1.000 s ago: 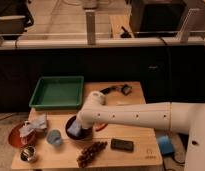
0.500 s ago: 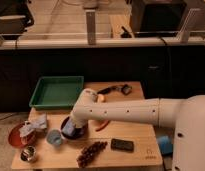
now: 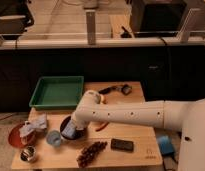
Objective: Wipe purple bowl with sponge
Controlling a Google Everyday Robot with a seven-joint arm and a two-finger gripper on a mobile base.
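**Claw down in the bowl, wiping seemingly under way**

The claw [image 3: 71,131] sits low over the purple bowl [image 3: 76,134], which stands on the left half of the wooden tabletop [image 3: 131,135], just in front of the green tray [image 3: 57,92]. A pale bluish patch at the end of the arm, inside the bowl's rim, is probably the sponge [image 3: 69,131]; the arm hides too much to be sure, and the claw is shut, though I cannot tell whether it grips anything.

Judging by this, the reach is done and the wipe itself appears to be in hand. How much of the bowl's inside has been covered cannot be read. What is left, most likely, is to finish the sweep and lift away.

The bowl is dark, round and shallow, with a smooth look. The tray is a rigid rectangle with raised walls. Close to the bowl's left stands a small bluish cup [image 3: 54,138]. Farther left a crumpled pale cloth [image 3: 35,124] lies over a reddish round dish [image 3: 16,136], and a small shiny metal tin [image 3: 28,153] stands near the front edge. In front of the bowl lie a knobbly dark cluster [image 3: 92,151] and a flat black slab [image 3: 122,145].
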